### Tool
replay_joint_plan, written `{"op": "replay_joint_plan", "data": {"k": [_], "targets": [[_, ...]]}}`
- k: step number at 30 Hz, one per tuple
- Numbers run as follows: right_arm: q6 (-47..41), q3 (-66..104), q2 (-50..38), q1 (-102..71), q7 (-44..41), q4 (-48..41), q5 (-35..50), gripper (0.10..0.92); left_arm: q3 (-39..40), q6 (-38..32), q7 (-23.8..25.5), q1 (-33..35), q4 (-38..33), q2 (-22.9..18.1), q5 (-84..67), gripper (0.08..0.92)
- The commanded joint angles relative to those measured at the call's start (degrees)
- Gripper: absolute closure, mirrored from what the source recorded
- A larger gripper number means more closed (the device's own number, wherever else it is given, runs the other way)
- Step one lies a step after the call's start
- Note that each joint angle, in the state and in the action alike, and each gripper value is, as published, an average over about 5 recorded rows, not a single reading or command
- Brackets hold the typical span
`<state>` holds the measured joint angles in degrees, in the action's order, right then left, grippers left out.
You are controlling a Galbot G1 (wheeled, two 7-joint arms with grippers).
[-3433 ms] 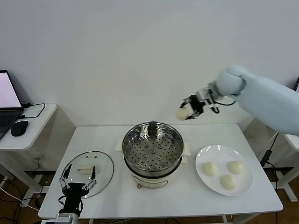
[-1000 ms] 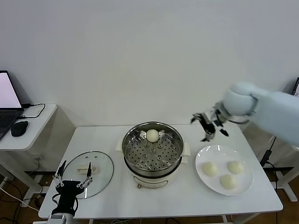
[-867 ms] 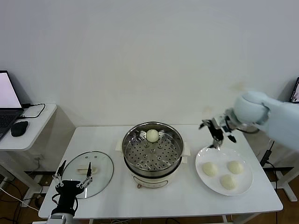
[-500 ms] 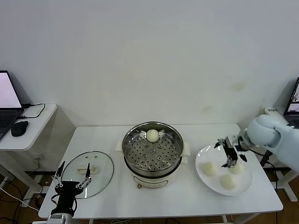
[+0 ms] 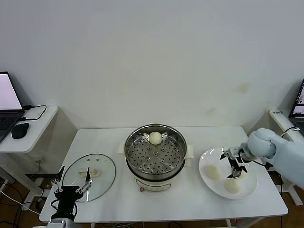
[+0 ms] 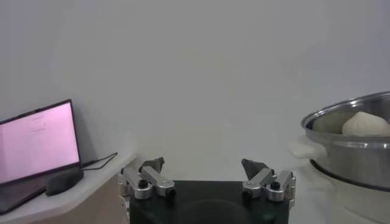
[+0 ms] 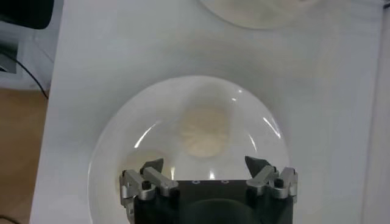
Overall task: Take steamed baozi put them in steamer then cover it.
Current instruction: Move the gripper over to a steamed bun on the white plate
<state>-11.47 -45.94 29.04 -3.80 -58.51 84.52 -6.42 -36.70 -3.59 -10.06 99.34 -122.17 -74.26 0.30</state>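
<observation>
Head view: right end effector (image 5: 233,167) open and empty over the plate (image 5: 207,179), three baozi (image 5: 212,171) below; one already in the steamer (image 5: 155,151). Left end effector (image 5: 72,184) open, parked near the lid (image 5: 89,170).

Right wrist view: a baozi (image 7: 203,130) lies between the spread fingers, just ahead.

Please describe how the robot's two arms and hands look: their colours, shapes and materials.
The right arm has a smooth, rounded, pale blue-white shell. Both the right hand and left hand have a black body, silver metal finger links with screws, and dark pointed tips.

right gripper (image 5: 233,166) released a baozi (image 5: 155,137) into the steamer (image 5: 155,148), now over the plate (image 5: 206,180).
</observation>
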Motion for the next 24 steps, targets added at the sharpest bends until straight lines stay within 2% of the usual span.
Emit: {"op": "replay_joint_plan", "data": {"k": [1, 16, 24], "targets": [[0.46, 1.20, 3.71, -2.24, 0.63, -3.51, -1.29, 0.203, -0.06, -0.04, -0.02, 0.02, 0.15, 0.17, 0.00, 0.177], [0.32, 1.29, 8.12, -3.39, 1.96, -7.31, -2.41, 0.208, 0.01, -0.03, -0.06, -0.16, 0.34, 0.13, 0.03, 0.177], [-0.01, 1.33, 9.78, -3.41, 2.09, -8.48, -2.85, 0.296, 0.13, -0.05, -0.13, -0.18, 0.60, -0.05, 0.06, 0.177]]}}
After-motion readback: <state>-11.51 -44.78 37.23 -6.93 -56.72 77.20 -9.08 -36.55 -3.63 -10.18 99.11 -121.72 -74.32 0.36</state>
